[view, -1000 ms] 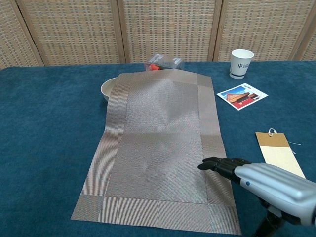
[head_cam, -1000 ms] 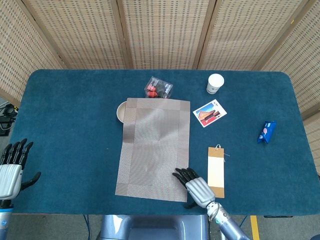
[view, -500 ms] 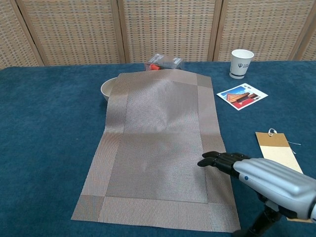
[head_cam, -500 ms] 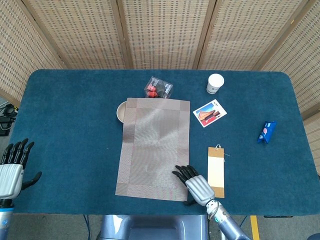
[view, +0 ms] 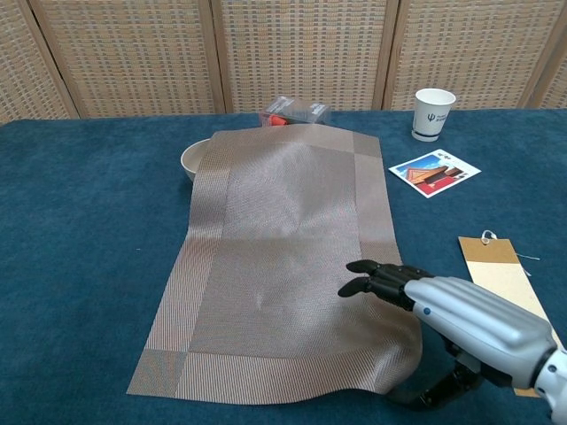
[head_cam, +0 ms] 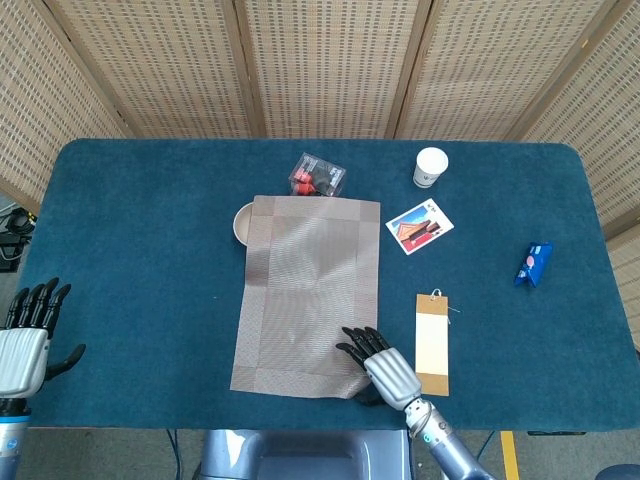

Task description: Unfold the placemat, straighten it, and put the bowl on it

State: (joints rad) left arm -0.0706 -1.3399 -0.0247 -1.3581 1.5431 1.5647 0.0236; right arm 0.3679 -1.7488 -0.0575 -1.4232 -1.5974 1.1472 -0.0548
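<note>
The brown woven placemat (head_cam: 305,280) (view: 283,239) lies unfolded along the middle of the blue table. Its far left corner overlaps a cream bowl (head_cam: 241,222) (view: 192,160), of which only part shows. My right hand (head_cam: 380,368) (view: 461,323) is at the mat's near right corner. The fingers lie on top and the thumb is underneath, so the hand pinches that corner, which curls up off the table. My left hand (head_cam: 22,345) hovers over the table's near left corner with fingers spread, holding nothing. The chest view does not show it.
A clear box with red pieces (head_cam: 318,175) (view: 294,111) touches the mat's far edge. A paper cup (head_cam: 431,166) (view: 433,113) and a picture card (head_cam: 419,227) (view: 434,172) lie far right. A brown tag (head_cam: 432,343) (view: 500,274) sits beside my right hand, and a blue packet (head_cam: 533,263) further right.
My right hand slid left over the mat's near right corner and its thumb went under it, raising that corner into a curl. The left hand sank slightly.
</note>
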